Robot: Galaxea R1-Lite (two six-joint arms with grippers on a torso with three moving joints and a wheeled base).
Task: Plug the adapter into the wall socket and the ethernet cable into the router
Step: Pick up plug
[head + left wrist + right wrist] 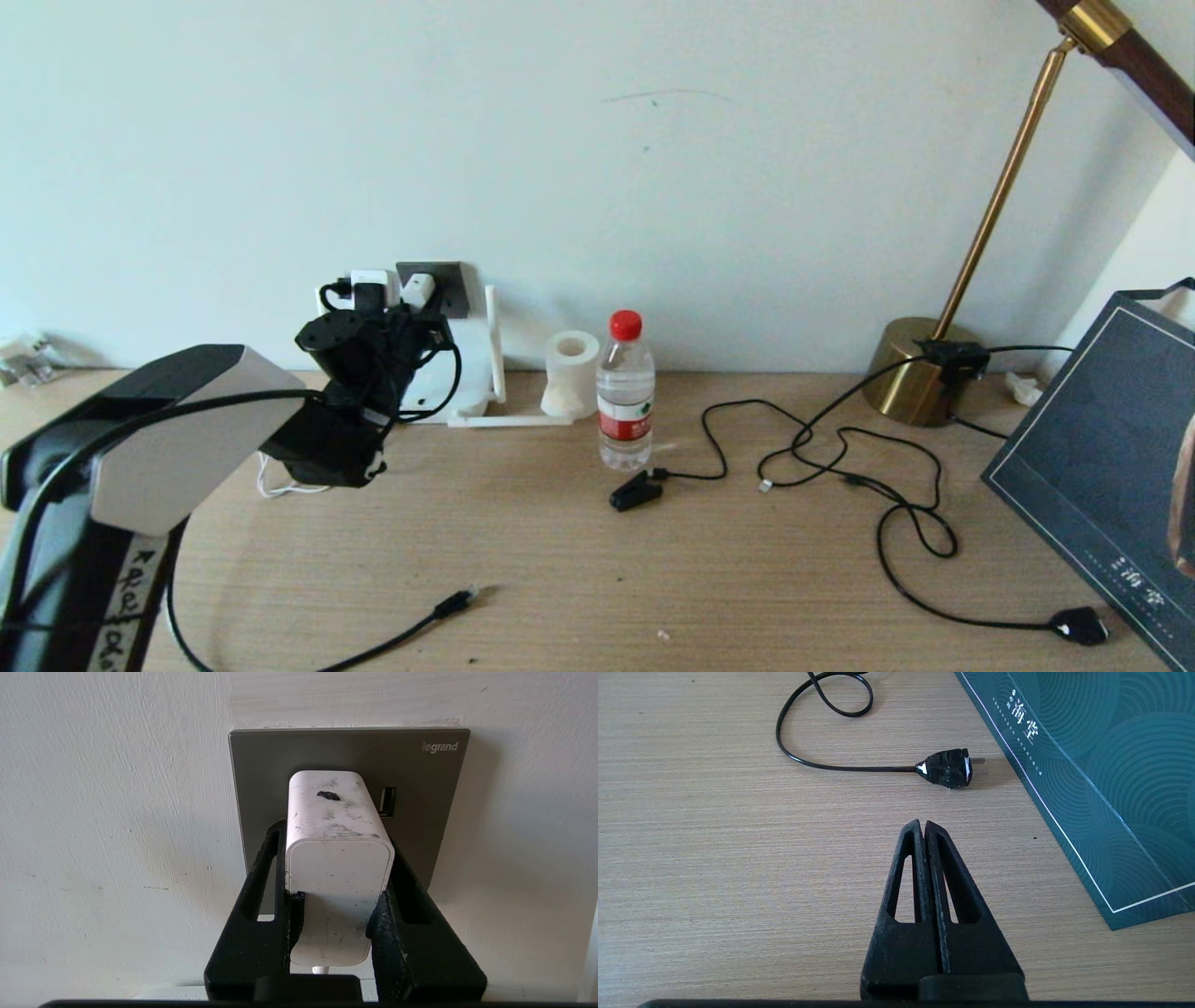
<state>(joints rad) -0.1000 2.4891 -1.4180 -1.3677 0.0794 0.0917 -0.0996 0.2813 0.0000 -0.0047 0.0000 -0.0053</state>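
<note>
The wooden worktop (747,560) carries the white router (467,359), which stands against the wall just under the dark grey wall socket (348,751), and the ethernet cable (455,603) lies loose near the front edge. The left end effector (336,905) pinches the white adapter (334,826), whose far end meets the socket plate. The right end effector (923,826) is pressed together above the worktop, near a black plug (948,767).

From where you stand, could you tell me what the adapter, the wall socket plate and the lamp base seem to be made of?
The adapter, clamped by the left gripper: likely hard matte white plastic, smooth with rounded edges and dark scuffs.
The wall socket: dark grey plate with a soft brushed sheen, metal or plastic, unclear.
The lamp base: seemingly brass-toned metal, with glossy highlights.
</note>
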